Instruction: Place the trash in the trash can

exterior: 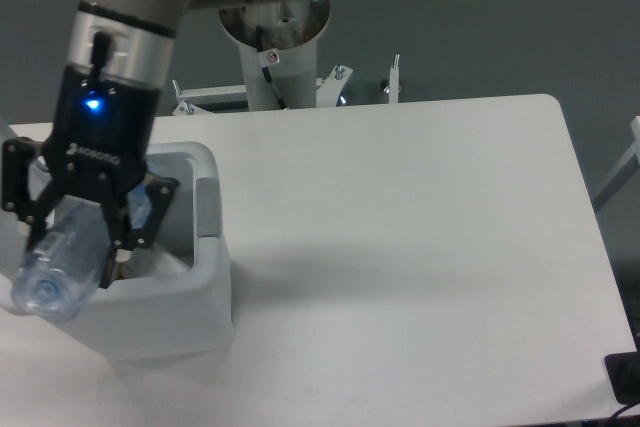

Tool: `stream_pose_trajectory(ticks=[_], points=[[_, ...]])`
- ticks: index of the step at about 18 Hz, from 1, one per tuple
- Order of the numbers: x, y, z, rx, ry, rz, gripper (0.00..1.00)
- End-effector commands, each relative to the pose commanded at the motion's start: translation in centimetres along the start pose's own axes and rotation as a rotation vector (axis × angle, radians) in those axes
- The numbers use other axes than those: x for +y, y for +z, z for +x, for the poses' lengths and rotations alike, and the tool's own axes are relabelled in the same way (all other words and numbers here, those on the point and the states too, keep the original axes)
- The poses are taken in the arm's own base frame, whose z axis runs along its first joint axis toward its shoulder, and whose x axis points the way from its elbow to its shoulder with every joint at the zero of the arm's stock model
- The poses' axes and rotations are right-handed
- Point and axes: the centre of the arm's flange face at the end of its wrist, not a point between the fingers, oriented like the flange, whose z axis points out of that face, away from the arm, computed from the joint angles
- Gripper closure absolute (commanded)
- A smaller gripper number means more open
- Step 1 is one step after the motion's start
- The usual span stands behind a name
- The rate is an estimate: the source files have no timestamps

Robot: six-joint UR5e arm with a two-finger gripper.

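We are carrying the bottle, the gripper clenching it, tilted over the open trash can on the table. Next, we judge, the fingers must release so it drops inside.

Arm reaches in from twelve o'clock, forearm crossing the top edge, wrist angled down toward seven o'clock. Blue light glows on the black wrist housing. Gripper hangs low at nine o'clock, fingers clamped on the bottle.
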Motion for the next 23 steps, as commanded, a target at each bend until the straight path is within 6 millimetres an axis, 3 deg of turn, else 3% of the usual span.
stream_pose_trajectory(ticks=[4, 7, 8, 10, 14, 16, 19, 21, 23], points=[[0.1, -0.3, -1.2, -0.056, -0.016, -0.004, 0.00], [-1.4, -5.0, -9.8, -0.250, -0.081, 0.050, 0.00], [-1.5, -6.7, -13.4, -0.298, -0.114, 0.067, 0.00], [-1.0, -8.8, -18.8, -0.369, -0.143, 0.073, 0.00], [1.7, -10.7, -26.1, -0.453, -0.003, -0.011, 0.00], [2.9, -12.1, -28.0, -0.501, 0.041, -0.116, 0.00], [4.6, -14.0, -29.0, -0.595, 0.165, -0.351, 0.00], [5.5, -15.0, -29.2, -0.558, 0.309, -0.495, 0.00], [6.2, -16.4, -29.7, -0.537, 0.322, -0.539, 0.00]])
